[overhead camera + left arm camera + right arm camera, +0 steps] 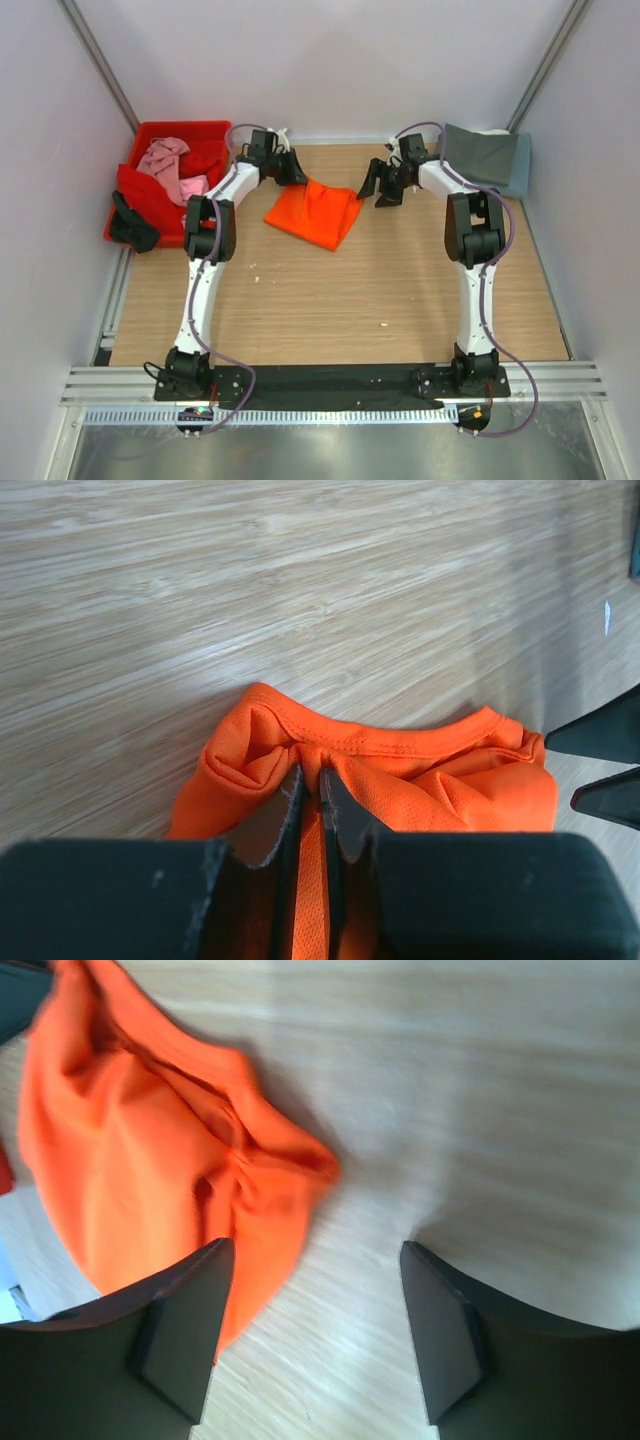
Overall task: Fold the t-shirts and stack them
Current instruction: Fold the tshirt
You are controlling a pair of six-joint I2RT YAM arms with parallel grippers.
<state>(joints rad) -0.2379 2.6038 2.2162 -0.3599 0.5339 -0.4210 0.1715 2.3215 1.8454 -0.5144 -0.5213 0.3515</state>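
Counter (330,290): wood, arm bases along the lower edge of the frame.
Orange t-shirt (315,212): crumpled on the counter, upper middle of the top view, between both grippers.
Left gripper (310,775): narrow, pinching orange cloth near the collar.
Right gripper (315,1260): spread wide, holding nothing, just right of the shirt.
Grey t-shirt (480,155): folded, upper right.
Crate (160,132): upper left, holding pink t-shirt (165,160) and red t-shirt (135,190).

Overhead camera looks down across the table (330,300) — both wrist cameras sit close, sharing the orange t-shirt (420,780).
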